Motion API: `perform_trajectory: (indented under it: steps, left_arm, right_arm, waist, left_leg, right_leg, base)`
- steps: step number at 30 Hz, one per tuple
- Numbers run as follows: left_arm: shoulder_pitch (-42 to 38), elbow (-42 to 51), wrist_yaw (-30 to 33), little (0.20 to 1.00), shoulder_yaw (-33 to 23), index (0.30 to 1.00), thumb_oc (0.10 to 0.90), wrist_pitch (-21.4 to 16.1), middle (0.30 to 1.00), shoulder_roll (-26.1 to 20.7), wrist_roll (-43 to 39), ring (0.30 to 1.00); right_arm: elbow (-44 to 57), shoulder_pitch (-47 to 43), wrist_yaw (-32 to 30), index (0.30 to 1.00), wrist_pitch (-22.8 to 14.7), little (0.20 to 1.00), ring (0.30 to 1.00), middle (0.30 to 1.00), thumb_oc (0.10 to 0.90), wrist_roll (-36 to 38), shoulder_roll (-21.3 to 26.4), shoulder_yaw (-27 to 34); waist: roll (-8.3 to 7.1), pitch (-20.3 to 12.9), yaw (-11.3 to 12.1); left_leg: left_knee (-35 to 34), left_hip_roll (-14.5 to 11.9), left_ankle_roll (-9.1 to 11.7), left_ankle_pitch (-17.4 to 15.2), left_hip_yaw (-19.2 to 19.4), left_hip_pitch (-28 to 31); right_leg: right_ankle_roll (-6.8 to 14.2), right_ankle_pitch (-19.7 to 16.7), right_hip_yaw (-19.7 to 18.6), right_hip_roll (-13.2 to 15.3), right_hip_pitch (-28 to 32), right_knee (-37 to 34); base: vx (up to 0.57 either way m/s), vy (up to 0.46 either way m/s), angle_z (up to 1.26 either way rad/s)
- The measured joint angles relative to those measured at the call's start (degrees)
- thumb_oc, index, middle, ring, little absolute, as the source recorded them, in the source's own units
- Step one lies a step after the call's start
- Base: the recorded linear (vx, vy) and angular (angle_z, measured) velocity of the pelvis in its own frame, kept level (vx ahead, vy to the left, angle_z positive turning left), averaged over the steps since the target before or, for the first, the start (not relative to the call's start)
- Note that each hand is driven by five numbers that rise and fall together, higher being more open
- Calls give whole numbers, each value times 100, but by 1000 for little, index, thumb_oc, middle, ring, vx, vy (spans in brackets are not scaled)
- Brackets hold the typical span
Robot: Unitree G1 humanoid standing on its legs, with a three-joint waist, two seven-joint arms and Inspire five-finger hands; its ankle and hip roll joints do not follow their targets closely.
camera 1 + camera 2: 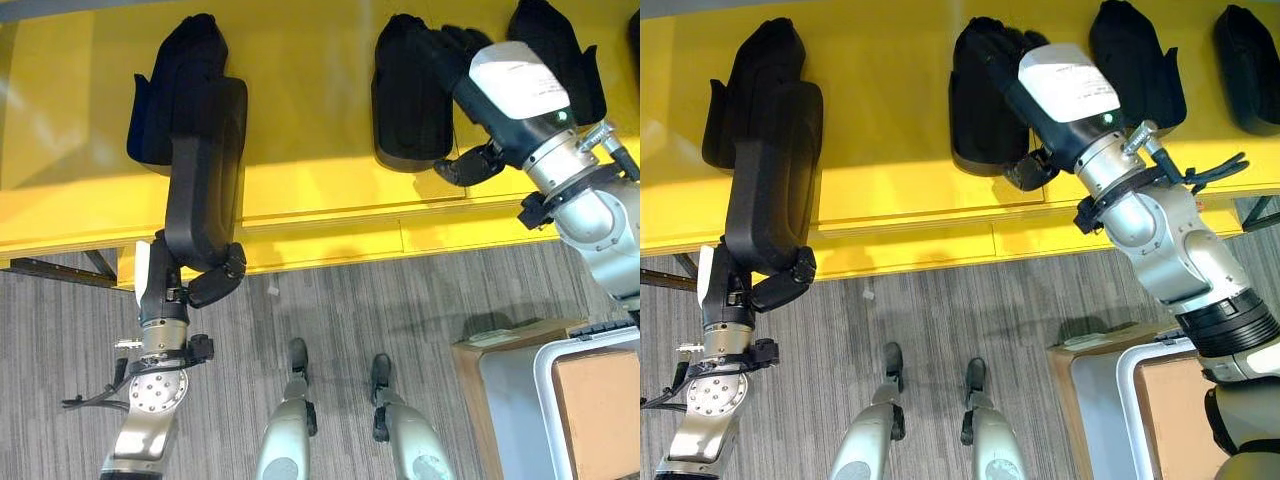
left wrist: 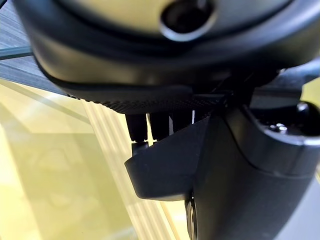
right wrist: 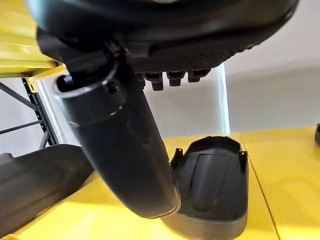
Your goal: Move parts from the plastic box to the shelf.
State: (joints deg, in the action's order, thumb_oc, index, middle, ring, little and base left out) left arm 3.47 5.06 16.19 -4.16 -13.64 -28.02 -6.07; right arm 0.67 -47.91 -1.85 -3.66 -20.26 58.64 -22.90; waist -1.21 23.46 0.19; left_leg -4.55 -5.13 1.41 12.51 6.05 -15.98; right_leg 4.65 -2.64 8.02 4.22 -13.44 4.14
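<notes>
Shelf: a yellow shelf is running across the far side, above grey carpet.
Parts: black parts are lying in a row on the shelf.
Left hand: curling round a long black part over the shelf's left.
Right hand: resting on a shelf part; fingers open.
Box: a plastic box is sitting near right, holding a brown slab.

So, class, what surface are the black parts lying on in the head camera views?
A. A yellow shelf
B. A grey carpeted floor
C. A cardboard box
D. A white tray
A: the black parts lie in a row on the yellow shelf, where the left hand and the right hand each reach a part.
</notes>
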Motion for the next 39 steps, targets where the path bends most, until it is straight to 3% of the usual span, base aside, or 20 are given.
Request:
perform_trajectory:
  steps: [35, 39]
  left_arm:
    - [-479, 572, 589, 300, 48, 300, 400, -58, 300, 48, -35, 300]
    - [-535, 571, 617, 300, 28, 300, 400, -59, 300, 48, -28, 300]
  right_arm:
    - [-147, 29, -133, 1000, -25, 1000, 1000, 1000, 900, 2, -319, -6]
    - [-258, -47, -187, 1000, -39, 1000, 1000, 1000, 900, -46, -323, -237]
  waist:
    - [-4, -1, -78]
    - [-4, -1, -73]
  left_leg:
    - [0, -3, -9, 8, -1, 3]
    - [0, -2, -9, 8, -1, 3]
  right_leg:
    - [7, 24, 0, 2, -19, 55]
    - [7, 24, 0, 3, -20, 57]
  base:
    - [0, 0, 0]
    - [0, 0, 0]
